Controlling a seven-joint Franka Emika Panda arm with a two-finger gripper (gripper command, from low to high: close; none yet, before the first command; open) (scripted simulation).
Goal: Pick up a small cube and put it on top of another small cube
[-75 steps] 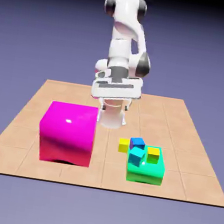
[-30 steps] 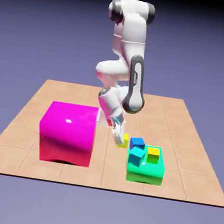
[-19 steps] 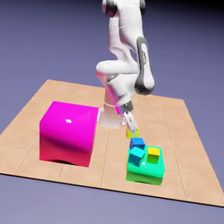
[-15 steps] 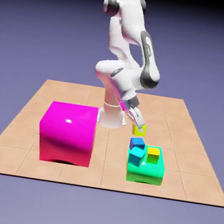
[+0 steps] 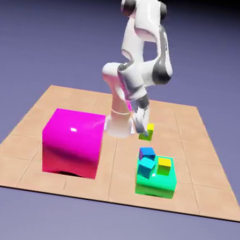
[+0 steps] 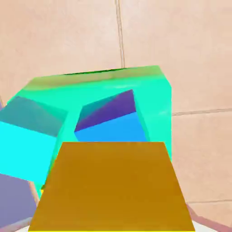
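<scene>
Our pincer (image 5: 144,130) squeezes the yellow cube (image 5: 150,131) between its tips, up off the tabletop (image 5: 195,177). The blue cube (image 5: 147,154) and cyan cube (image 5: 146,168) sit close together beyond the pincer; coming down crooked might knock one off the green block (image 5: 155,189). We can't read any writing.

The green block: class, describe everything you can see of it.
The green block is low, wide and glossy, with slightly rounded edges and no visible lid or markings. It sits on the tiled table, to the exterior view's right. A golden yellow cube and a cyan cube rest on it.
</scene>
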